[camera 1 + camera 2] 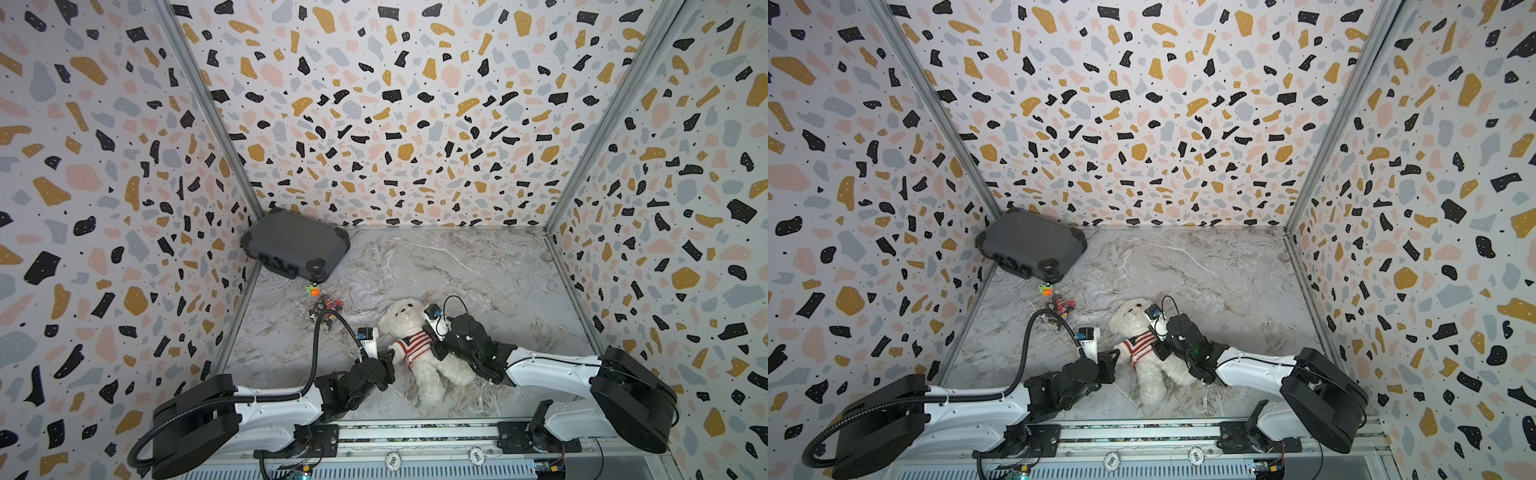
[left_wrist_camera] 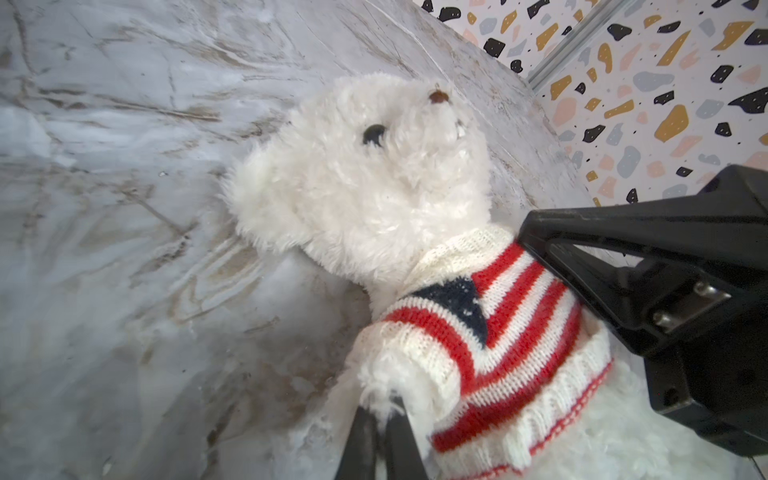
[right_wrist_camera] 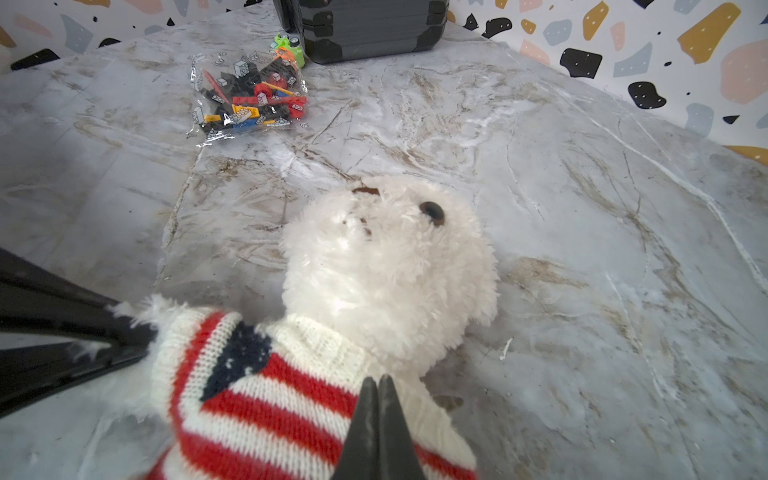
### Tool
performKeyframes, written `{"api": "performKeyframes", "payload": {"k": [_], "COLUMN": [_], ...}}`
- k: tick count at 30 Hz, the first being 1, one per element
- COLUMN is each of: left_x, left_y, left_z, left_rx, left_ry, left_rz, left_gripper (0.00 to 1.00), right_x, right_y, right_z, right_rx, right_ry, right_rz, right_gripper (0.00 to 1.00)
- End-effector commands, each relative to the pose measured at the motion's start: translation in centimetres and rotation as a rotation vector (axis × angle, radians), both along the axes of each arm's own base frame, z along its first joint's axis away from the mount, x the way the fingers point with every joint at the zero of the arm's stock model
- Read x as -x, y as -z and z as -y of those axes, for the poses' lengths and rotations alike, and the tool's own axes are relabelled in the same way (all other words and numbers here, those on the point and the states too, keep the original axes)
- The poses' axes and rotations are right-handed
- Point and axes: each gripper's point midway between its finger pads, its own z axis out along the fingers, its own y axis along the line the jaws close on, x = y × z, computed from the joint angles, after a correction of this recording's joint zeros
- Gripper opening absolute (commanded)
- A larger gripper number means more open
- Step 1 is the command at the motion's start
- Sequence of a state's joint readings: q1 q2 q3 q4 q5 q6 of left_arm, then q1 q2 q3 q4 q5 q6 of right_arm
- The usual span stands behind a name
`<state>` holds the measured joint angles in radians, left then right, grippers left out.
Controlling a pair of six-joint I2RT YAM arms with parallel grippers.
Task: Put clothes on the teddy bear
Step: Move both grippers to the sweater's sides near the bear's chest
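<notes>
Two round white tokens on the rail at the bottom edge of a top view carry the only writing I can read, what looks like "500" on each. The sweater shows a knitted flag, a navy patch with red and white stripes, no words.

Now the arms. My left arm comes in low from the lower left, forearm almost flat over the table. My left gripper is clamped on the fluffy paw poking out of the sleeve. My right arm stretches in from the lower right, wrist bent down. My right gripper is closed tight, tips pressed on the sweater at the other shoulder; whether any knit is pinched, I cannot tell.

The bear lies on its back at lower centre in both top views, head toward the upper left, between my two grippers, sweater over its chest.
</notes>
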<state>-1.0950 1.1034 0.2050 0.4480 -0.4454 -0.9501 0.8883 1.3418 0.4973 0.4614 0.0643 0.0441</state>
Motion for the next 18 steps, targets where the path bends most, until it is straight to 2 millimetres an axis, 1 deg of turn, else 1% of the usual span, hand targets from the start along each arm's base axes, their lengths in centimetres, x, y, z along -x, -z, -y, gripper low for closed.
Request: {"api": "performKeyframes", "payload": {"k": [1, 6, 10, 11, 14, 16, 18], "left_x": [-0.5, -0.5, -0.5, -0.5, -0.6, -0.6, -0.4], "left_y": [0.0, -0.9, -0.7, -0.9, -1.4, -2.2, -2.4], "left_z": [-1.3, -0.5, 0.0, 0.0, 0.0, 0.0, -0.5], "left_rx": [-0.009, -0.041, -0.094, -0.093, -0.1, -0.109, -0.138], "left_ry": [-0.037, 0.018, 0.051, 0.05, 0.05, 0.057, 0.054], "left_rz": [0.014, 0.043, 0.034, 0.037, 0.046, 0.054, 0.044], "left_gripper": [0.0, 0.0, 0.0, 0.02, 0.14, 0.21, 0.29], "right_x": [-0.2, -0.3, -0.3, -0.2, 0.0, 0.2, 0.3], "right_y": [-0.5, -0.7, -0.9, -1.0, -1.7, -2.5, -3.4], "right_z": [0.2, 0.0, 0.0, -0.1, -0.3, -0.2, 0.1], "right_rx": [-0.012, -0.014, -0.015, -0.017, -0.032, -0.043, -0.058], "right_ry": [0.02, 0.017, 0.016, 0.014, 0.004, -0.002, 0.006], "right_rz": [0.012, 0.01, 0.009, 0.009, 0.002, 0.007, 0.016], "right_gripper": [0.0, 0.0, 0.0, 0.01, 0.12, 0.21, 0.29]}}
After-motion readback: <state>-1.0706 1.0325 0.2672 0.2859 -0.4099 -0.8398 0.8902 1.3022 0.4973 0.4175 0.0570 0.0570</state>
